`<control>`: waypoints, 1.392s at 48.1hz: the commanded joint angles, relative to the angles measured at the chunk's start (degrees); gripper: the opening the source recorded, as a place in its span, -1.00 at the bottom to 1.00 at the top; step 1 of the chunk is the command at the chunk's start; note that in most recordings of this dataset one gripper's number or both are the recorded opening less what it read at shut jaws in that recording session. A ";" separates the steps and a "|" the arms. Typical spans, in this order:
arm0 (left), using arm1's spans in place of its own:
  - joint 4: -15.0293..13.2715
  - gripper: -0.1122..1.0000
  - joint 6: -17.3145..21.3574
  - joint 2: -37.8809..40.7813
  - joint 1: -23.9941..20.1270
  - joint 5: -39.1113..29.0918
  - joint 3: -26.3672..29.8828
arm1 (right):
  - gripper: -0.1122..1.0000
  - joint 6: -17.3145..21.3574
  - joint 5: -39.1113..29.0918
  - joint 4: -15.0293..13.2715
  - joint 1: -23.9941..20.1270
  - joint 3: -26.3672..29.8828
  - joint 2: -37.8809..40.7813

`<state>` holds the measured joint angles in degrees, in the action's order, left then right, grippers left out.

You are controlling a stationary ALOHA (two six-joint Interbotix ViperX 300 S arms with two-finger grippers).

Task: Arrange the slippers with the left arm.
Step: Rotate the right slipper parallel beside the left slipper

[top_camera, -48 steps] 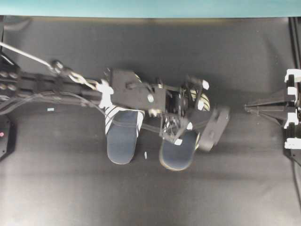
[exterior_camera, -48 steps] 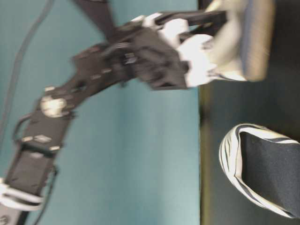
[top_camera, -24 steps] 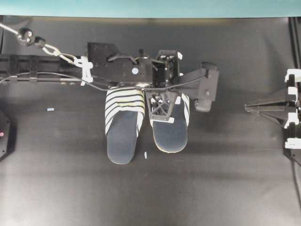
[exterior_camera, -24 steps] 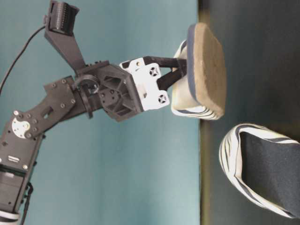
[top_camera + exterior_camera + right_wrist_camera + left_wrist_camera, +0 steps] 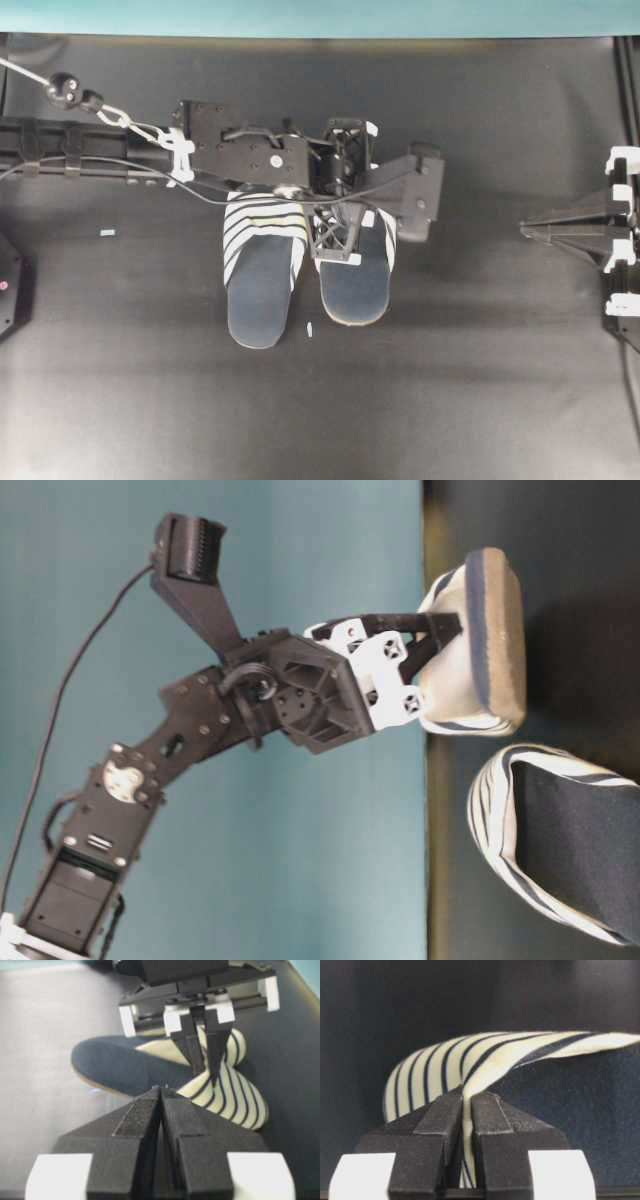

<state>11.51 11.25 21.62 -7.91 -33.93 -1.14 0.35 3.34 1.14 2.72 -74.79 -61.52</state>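
On the left of the overhead view the left arm (image 5: 90,160) reaches in across the dark worktop (image 5: 150,400) toward the middle, where the pair of slippers sits. The left slipper (image 5: 259,275) lies flat with its striped toe cap toward the far edge and its navy insole facing up. Just beside it, on its right, is the right slipper (image 5: 352,285), and the left claw (image 5: 335,240) is clenched on the edge of that slipper's striped toe cap; the left wrist view shows the striped fabric (image 5: 520,1052) pinched tight between the two dark fingers (image 5: 440,1120). From table level the held slipper (image 5: 480,645) looks tipped, with its tan sole showing, so it seems to be partly lifted rather than resting flat, though how much of it touches the worktop cannot be told. The step in hand looks like the placing of the second slipper next to the first. The next move would call for lowering it so the sole lies flat, with heels level and sides parallel to its partner, then letting go and lifting clear without dragging the fabric. Far to the right, the right claw (image 5: 535,230) is closed on nothing, well apart from the slippers.
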 commanded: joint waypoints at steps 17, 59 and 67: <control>-0.09 -0.77 -2.37 1.23 1.76 -3.87 -0.09 | -0.80 0.35 1.58 0.09 -0.35 0.09 0.26; -0.18 0.81 -4.75 -5.36 5.10 -5.45 1.67 | -0.80 0.35 2.02 0.09 -0.35 0.00 0.26; -0.18 0.81 -4.48 -11.78 6.24 -4.75 0.00 | -0.80 0.35 1.85 0.09 -0.35 0.00 0.26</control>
<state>11.43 6.68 14.15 -1.93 -39.20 -0.97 0.35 4.83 1.14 2.72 -75.15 -61.52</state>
